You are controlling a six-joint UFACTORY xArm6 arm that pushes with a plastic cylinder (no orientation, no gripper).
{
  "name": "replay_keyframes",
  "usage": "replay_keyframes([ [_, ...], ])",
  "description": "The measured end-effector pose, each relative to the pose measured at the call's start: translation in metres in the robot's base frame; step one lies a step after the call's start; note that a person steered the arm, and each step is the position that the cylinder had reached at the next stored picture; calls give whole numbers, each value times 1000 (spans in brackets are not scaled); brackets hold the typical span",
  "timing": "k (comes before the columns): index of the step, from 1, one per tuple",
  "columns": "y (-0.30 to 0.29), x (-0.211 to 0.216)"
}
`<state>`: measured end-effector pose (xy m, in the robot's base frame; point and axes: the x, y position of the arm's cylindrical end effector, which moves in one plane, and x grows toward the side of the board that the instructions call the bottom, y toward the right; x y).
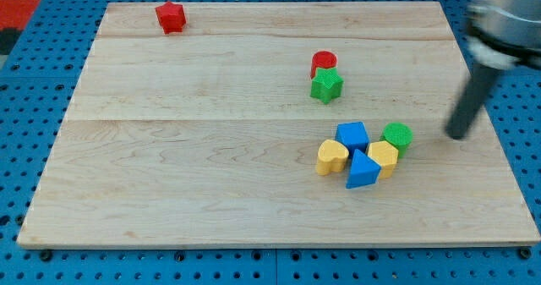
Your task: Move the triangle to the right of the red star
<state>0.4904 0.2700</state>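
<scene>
A red star (170,17) lies near the view's top left of the wooden board (194,150). A blue triangle (363,171) lies at the lower right, in a cluster with a blue cube (352,136), a yellow heart (332,157), a yellow block (383,157) and a green cylinder (397,137). My tip (456,136) is at the view's right, a short way right of the green cylinder and apart from it, up and right of the triangle.
A red cylinder (324,63) and a green star (325,85) touch each other above the cluster. The board sits on a blue pegboard (34,73); its right edge is near my tip.
</scene>
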Motion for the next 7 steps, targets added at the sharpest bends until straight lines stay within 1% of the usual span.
replay_keyframes([
  [1, -61, 89],
  [2, -171, 92],
  [3, -197, 77],
  [4, -189, 93],
  [5, -183, 58],
  [7, -150, 36],
])
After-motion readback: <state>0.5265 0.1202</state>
